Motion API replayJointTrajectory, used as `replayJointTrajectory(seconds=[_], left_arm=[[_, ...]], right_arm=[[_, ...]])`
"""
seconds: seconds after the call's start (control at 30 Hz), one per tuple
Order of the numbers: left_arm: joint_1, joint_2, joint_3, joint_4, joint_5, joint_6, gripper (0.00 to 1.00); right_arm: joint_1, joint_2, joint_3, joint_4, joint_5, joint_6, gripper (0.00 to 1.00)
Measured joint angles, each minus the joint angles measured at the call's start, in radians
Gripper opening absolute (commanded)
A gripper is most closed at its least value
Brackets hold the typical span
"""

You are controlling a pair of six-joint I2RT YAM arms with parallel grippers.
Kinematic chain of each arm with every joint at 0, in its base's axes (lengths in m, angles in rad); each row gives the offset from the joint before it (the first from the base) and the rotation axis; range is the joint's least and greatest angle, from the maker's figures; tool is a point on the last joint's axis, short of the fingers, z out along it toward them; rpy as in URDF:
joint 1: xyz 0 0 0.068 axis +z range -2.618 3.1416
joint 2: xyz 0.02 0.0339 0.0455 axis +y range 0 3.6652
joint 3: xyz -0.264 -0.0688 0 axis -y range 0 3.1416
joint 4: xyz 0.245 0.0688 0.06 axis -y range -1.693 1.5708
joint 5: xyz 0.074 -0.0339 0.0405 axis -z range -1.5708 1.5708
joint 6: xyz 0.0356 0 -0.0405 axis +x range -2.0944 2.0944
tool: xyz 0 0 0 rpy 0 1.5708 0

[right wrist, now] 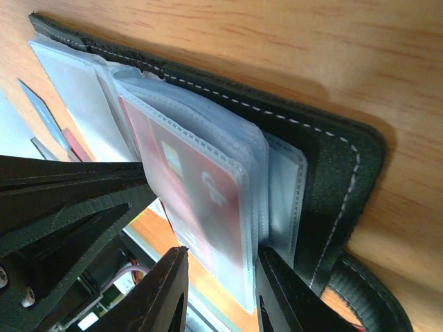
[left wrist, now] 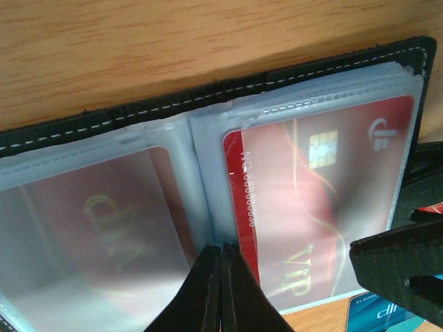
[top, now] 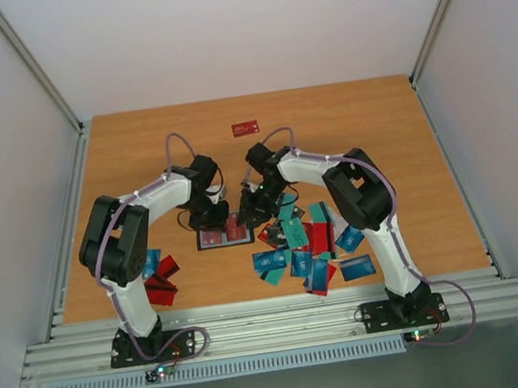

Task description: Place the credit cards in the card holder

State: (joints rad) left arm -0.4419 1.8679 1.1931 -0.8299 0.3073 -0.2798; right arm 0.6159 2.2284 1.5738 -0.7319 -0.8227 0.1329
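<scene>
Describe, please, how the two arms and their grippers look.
Both the left arm and the right arm have white links between bulky black joint housings, and each stands on a black base plate. A pale lilac cable runs along each arm. The left gripper and right gripper have matt black, tapering fingers.

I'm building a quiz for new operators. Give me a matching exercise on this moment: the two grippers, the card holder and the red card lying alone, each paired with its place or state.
Things:
1. left gripper
2. right gripper
3. card holder
4. lone red card

Places or states:
A. apart from the rest, at the far side of the table
B. shut, tips on the clear sleeves at the fold
C. lying open on the table
D. part open at a stack of sleeves at the holder's edge

Pairs: 1-B, 2-D, 3-C, 4-A
</scene>
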Motion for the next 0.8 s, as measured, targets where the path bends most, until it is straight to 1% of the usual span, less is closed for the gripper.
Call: replayJointTrajectory(seconds=[0.37, 0.8], left_arm=[[0.0, 0.0, 0.0, 0.0, 0.016, -0.005, 0.02], [-0.001, -0.003, 0.002, -0.01, 0.036, -0.029, 0.02]], right_arm=[[0.008, -0.002, 0.008, -0.026, 0.015, -0.005, 0.28], [0.045, -0.007, 0.053, -0.095, 0.076, -0.014, 0.26]])
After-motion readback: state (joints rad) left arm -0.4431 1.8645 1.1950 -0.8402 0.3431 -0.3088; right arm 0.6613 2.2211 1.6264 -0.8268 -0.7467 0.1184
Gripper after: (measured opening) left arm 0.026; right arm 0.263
